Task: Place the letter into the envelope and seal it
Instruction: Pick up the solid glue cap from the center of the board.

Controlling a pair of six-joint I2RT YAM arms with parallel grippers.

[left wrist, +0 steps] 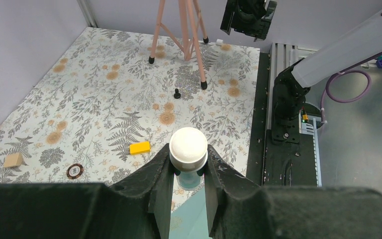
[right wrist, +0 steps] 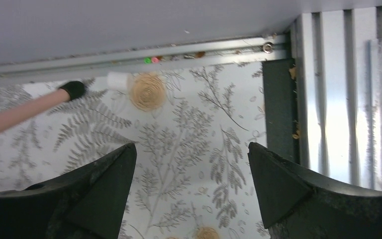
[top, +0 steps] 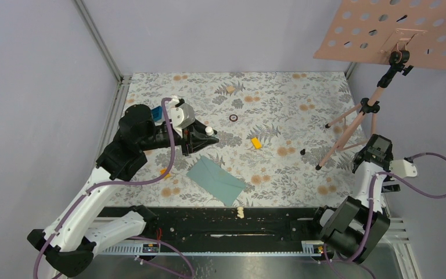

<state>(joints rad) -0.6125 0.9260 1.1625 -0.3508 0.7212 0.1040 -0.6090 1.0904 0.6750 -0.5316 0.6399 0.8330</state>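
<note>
Looking down from above, we see the envelope (top: 216, 180) lying flat on the floral table (top: 290, 93), near its front edge and closer to the left arm than to the right; whether its flap is folded shut we cannot tell. The left gripper (top: 202, 137) hangs just beyond the envelope's far left corner, and its jaws are drawn in on a small white-capped tube (top: 209, 131). In the left wrist view we find the tube (left wrist: 188, 147) upright between the two black fingers (left wrist: 161, 184), its round white cap above them and a teal body pinched below, with a pale strip of the envelope (left wrist: 189, 221) showing under the gap. The right gripper (top: 374, 150) sits well apart at the right edge of the table, beside the legs of a pink tripod stand (top: 354, 119) that carries a pink perforated board (top: 400, 29). Its jaws stand wide apart in the right wrist view (right wrist: 191, 164), and we see only patterned cloth between them. Scattered on the table are a yellow block (top: 256, 142), a dark ring (top: 233, 118), a tan block (top: 230, 89) and a small black piece (top: 303, 151)
</note>
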